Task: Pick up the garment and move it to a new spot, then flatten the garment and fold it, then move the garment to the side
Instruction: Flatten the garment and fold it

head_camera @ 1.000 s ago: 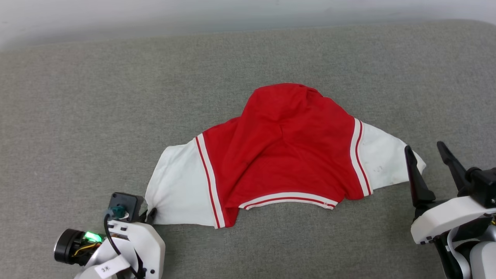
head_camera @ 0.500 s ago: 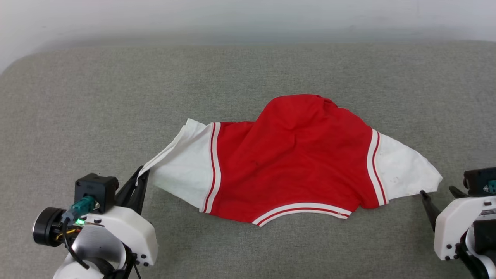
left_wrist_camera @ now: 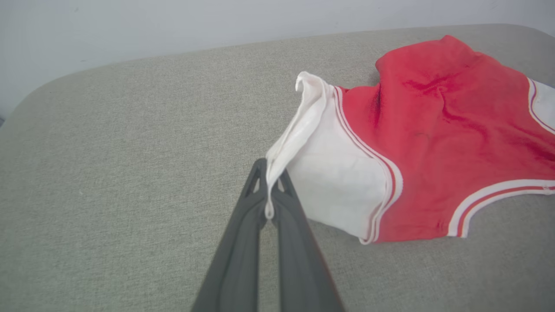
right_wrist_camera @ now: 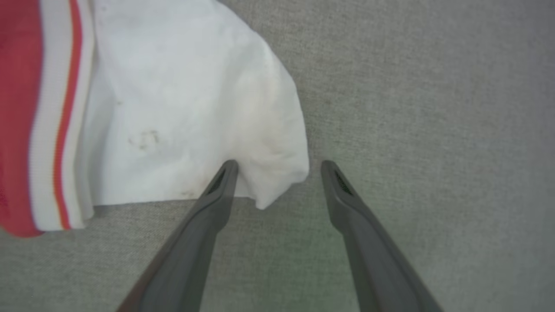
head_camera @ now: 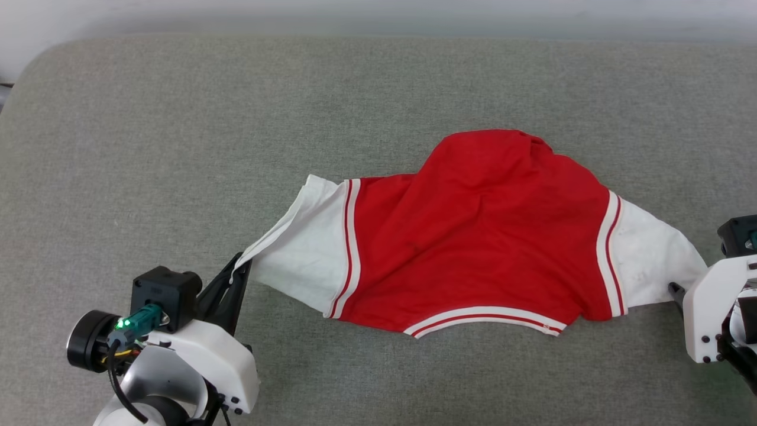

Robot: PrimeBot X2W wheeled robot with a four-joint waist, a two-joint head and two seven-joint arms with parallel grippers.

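The garment (head_camera: 473, 236) is red with white short sleeves and striped trim, and lies bunched on the grey cushion. My left gripper (head_camera: 239, 267) is shut on the hem of the left white sleeve, which it holds raised off the surface and stretched. In the left wrist view the gripper (left_wrist_camera: 269, 173) pinches that sleeve's edge, with the garment (left_wrist_camera: 433, 130) spreading to the right. My right gripper (right_wrist_camera: 279, 167) is open and low, its fingertips on either side of the right sleeve's corner of the garment (right_wrist_camera: 173, 108). One dark finger (head_camera: 675, 290) touches that sleeve in the head view.
The grey fabric cushion (head_camera: 177, 148) runs wide on all sides of the garment. Its rounded back-left corner (head_camera: 35, 65) meets a pale wall (head_camera: 355, 15). The right arm's white wrist housing (head_camera: 712, 307) sits at the right edge.
The camera has shifted. My left gripper has lifted the left sleeve and drawn it taut. My right gripper has tipped down from pointing upward to the right sleeve's corner.
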